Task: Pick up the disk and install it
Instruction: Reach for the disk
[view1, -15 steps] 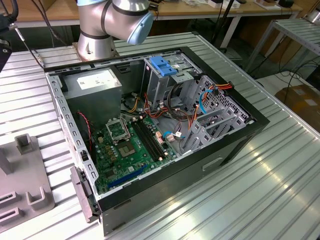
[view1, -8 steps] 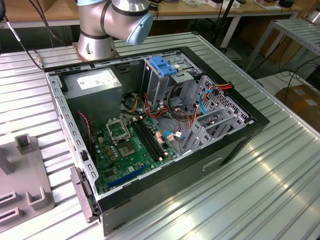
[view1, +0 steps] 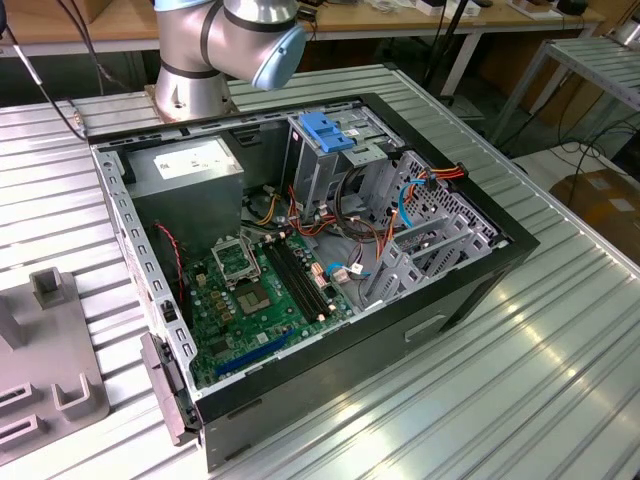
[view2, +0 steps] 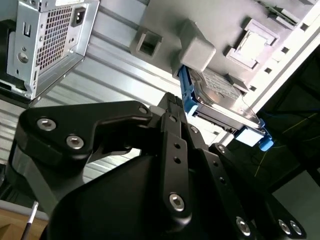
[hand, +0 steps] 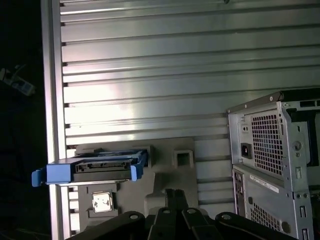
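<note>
The black and silver metal disk with blue plastic rails (hand: 95, 169) stands on edge in a grey moulded holder (hand: 162, 181) on the ribbed aluminium table (hand: 150, 75). The black linkage gripper (hand: 173, 192) hangs apart from it, fingers clenched together on nothing. A grey metal computer case (hand: 270, 150) sits near the holder.

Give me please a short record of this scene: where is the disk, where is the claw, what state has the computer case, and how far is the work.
disk: upright in the grey holder, blue rails on its sides
claw: near the holder, apart from the disk
computer case: open, lying on the metal table, board and cables in view
work: disk not yet picked up, not yet installed
</note>
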